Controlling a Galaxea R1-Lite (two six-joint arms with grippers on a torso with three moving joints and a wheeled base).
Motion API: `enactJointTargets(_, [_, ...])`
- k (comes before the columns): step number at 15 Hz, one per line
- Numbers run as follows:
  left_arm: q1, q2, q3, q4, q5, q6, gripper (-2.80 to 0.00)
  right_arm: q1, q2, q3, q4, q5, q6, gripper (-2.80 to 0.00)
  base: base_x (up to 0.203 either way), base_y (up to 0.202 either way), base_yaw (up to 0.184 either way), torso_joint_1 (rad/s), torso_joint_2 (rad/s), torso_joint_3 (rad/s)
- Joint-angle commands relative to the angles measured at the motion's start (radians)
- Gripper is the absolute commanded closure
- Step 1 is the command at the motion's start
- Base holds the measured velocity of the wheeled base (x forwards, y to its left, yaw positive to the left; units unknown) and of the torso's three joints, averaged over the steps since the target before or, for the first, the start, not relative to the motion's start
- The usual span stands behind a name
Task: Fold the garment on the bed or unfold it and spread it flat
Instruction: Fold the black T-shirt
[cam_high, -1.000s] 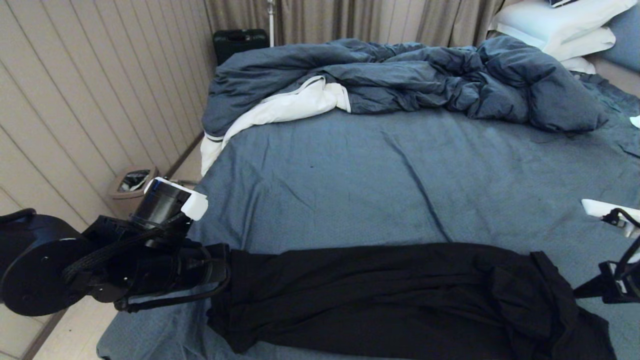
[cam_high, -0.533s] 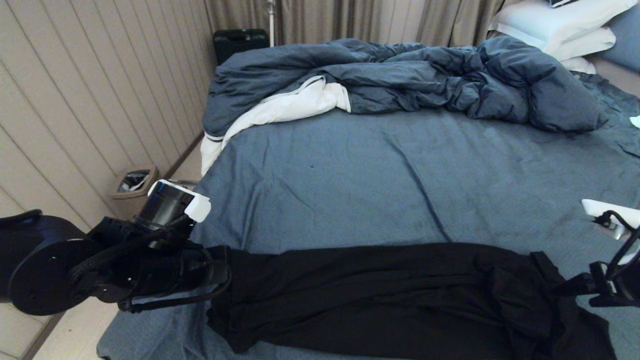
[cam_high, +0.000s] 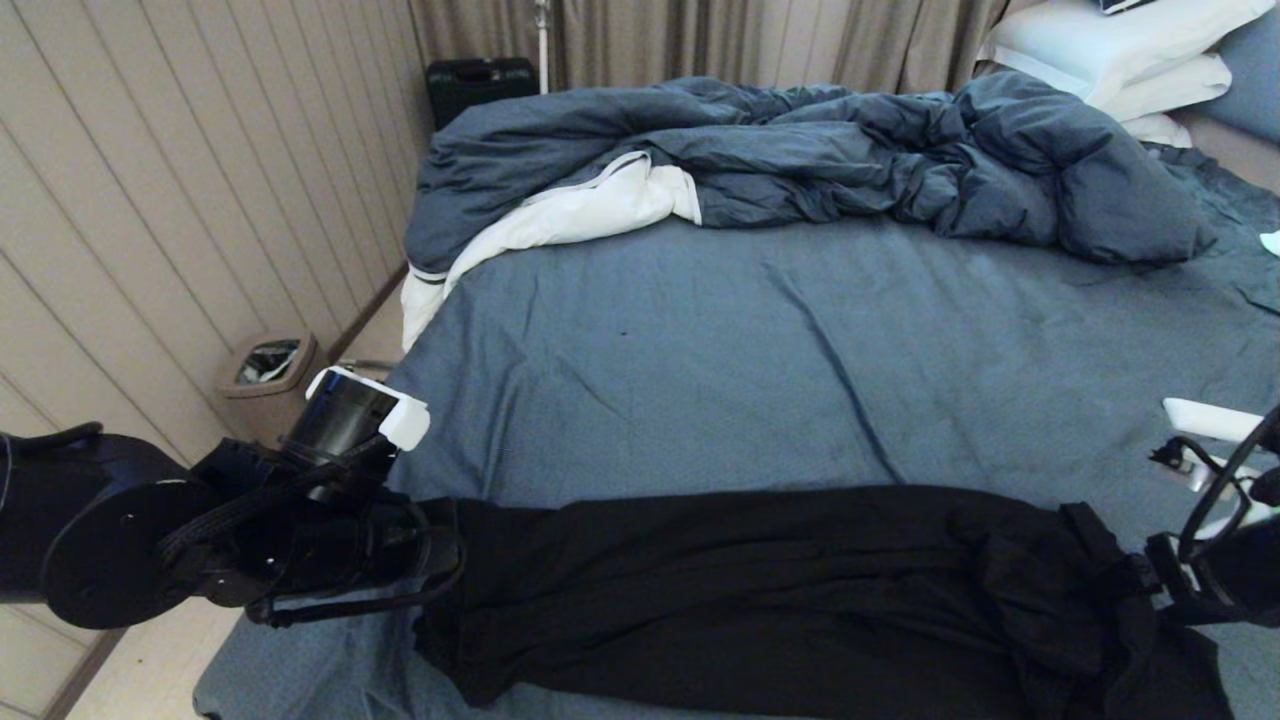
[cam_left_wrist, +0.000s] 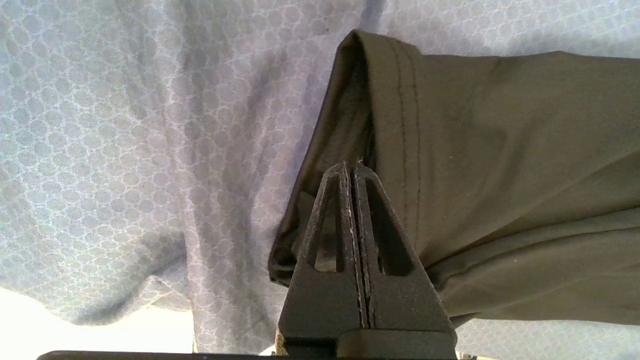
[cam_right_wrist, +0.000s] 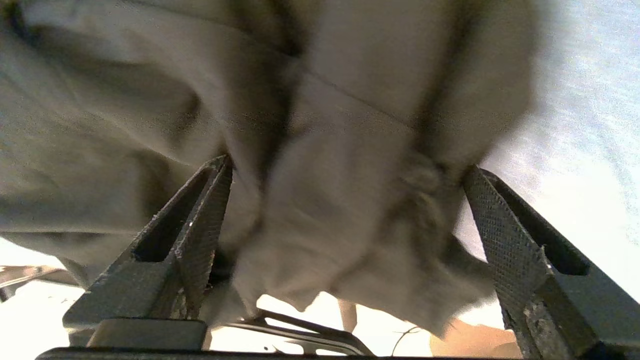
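While the garment lies bunched in a long black band across the near edge of the bed, its long axis runs left to right, with a stitched hem at the left end and a thicker heap of folds at the right. My left gripper is pinched tight on that hemmed left end. My right gripper stands wide, its fingers either side of the bunched cloth at the right end without clamping it. Beyond the garment the slate-blue sheet is bare up to a crumpled duvet and white pillows at the far right. A panelled wall, a small bin and curtains close the room.
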Motion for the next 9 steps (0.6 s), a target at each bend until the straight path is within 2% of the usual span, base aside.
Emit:
enactJointTargets(1, [0.0,0.004,0.003,0.0,0.002,-0.004,0.0,0.026,0.025,0.005,0.004,0.006,0.0,-2.8,0.0,0.0,0.0,0.0,0.0,0.0])
enactJointTargets(4, [0.0,0.003,0.011,-0.001,0.002,-0.005,0.0,0.07,0.047,0.009,0.003,0.006,0.008,-2.8,0.0,0.0,0.0,0.0,0.0,0.0])
enactJointTargets(9, [0.001,0.001,0.012,-0.001,0.002,-0.005,0.0,0.076,0.109,-0.001,-0.004,0.004,0.008,-2.8,0.0,0.0,0.0,0.0,0.0,0.0])
